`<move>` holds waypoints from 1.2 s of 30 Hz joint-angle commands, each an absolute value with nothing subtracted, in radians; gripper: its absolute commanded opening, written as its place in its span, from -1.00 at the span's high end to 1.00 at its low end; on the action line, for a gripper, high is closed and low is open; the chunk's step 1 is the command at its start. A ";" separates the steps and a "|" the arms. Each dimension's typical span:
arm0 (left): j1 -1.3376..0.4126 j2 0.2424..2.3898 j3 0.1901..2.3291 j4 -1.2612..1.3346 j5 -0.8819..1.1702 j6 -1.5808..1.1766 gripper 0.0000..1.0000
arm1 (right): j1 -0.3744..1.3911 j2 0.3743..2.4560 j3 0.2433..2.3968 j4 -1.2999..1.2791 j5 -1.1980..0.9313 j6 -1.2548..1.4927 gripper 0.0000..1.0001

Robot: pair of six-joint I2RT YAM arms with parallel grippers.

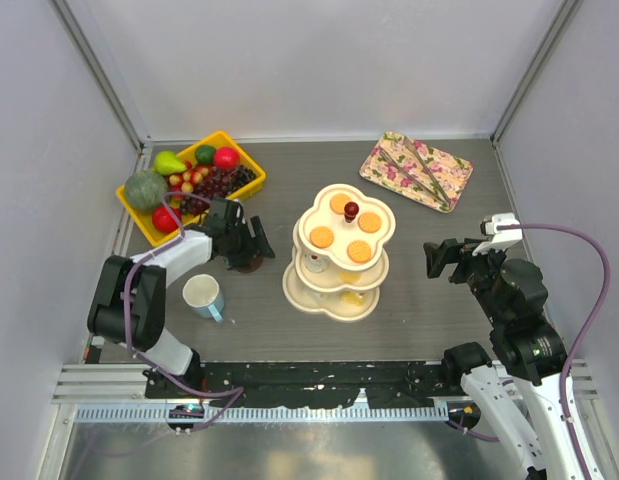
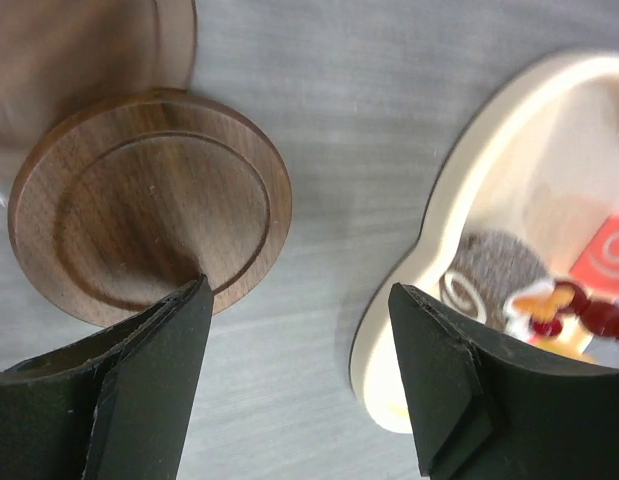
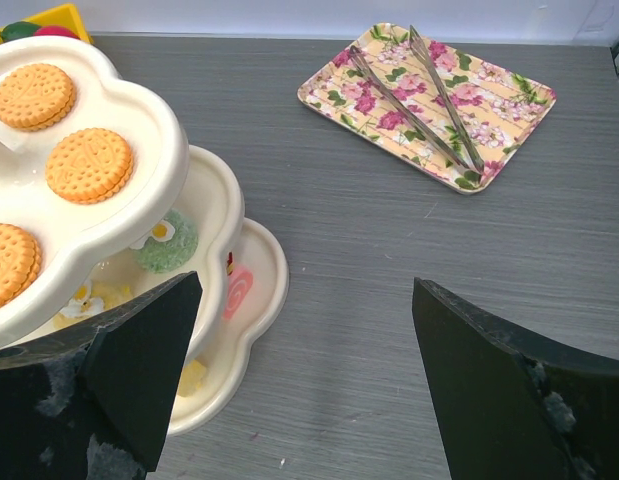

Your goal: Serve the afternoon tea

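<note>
The cream three-tier stand (image 1: 329,308) with a red knob (image 1: 351,210) stands mid-table. Orange biscuits (image 1: 322,237) lie on its top tier and small pastries (image 3: 167,240) on the lower tiers. The pale blue mug (image 1: 202,295) stands upright at the front left. My left gripper (image 1: 251,240) is open and empty, low over the table between a dark brown wooden round piece (image 2: 149,205) and the stand's bottom rim (image 2: 429,250). The wooden piece is a flat disc. My right gripper (image 1: 436,258) is open and empty, right of the stand (image 3: 239,330).
A yellow bin (image 1: 251,165) of fruit sits at the back left, behind the left gripper. A floral rectangular tray (image 1: 454,185) holding metal tongs (image 3: 429,90) lies at the back right. Bare grey table lies between the right gripper's fingers (image 3: 139,360).
</note>
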State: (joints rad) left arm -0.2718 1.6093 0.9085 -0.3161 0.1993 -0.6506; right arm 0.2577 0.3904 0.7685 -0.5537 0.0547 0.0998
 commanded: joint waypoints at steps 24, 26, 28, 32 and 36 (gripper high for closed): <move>-0.318 1.561 1.017 -0.466 -0.179 -0.571 -0.61 | 0.258 0.382 0.770 -0.506 0.049 0.095 -0.87; -0.302 1.624 1.066 -0.459 -0.183 -0.574 -0.60 | 0.258 0.380 0.769 -0.503 0.049 0.094 -0.87; -0.287 1.675 1.115 -0.465 -0.163 -0.572 -0.56 | 0.258 0.380 0.764 -0.502 0.052 0.094 -0.87; -0.279 1.755 1.201 -0.469 -0.108 -0.568 -0.49 | 0.258 0.376 0.759 -0.499 0.054 0.092 -0.87; -0.269 1.824 1.256 -0.497 -0.068 -0.574 -0.47 | 0.258 0.380 0.758 -0.497 0.054 0.092 -0.87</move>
State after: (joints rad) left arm -0.2790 1.7840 1.1919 -0.4892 -0.1146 -0.5716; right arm 0.2581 0.3901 0.7547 -0.5468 0.0509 0.0998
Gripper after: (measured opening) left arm 0.743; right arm 0.935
